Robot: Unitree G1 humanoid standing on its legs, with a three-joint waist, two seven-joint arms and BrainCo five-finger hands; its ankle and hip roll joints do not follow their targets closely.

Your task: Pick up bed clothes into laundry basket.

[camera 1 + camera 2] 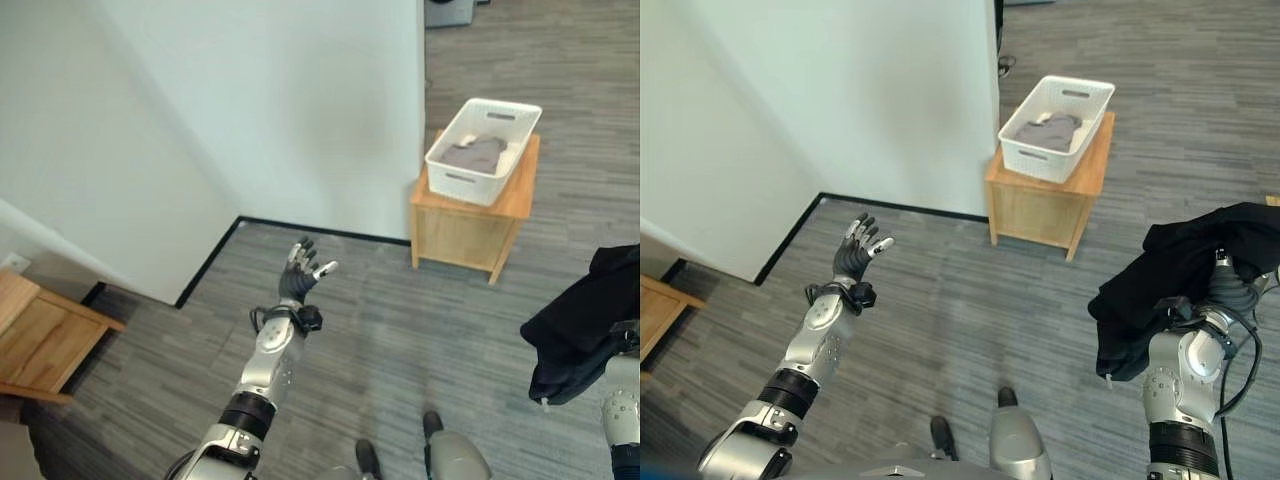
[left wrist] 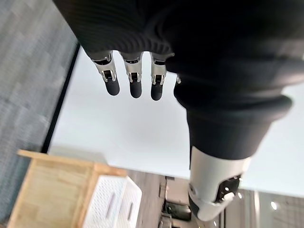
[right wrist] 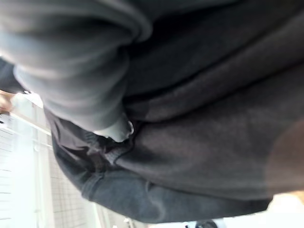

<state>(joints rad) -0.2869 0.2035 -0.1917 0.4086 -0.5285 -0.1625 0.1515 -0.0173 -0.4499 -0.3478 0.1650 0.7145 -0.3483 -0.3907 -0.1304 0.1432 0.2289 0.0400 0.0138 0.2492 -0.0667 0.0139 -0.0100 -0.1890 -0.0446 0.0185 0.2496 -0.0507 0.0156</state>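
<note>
Already 1 grey garment (image 1: 1045, 131) lies in the white laundry basket (image 1: 1090, 113); the right hand (image 1: 1230, 290), fingers hidden, carries a black garment (image 1: 1170, 270) not yet delivered; the left hand (image 1: 858, 252) is splayed, empty.

One white basket (image 1: 1056, 127), two wooden stands (image 1: 1048, 205) (image 1: 40, 340), one grey garment (image 1: 1045, 131), one black garment (image 1: 1175, 275).

White walls (image 1: 250, 110), black baseboard, grey plank floor (image 1: 400, 330); wood side table (image 1: 470, 225) by wall corner.
</note>
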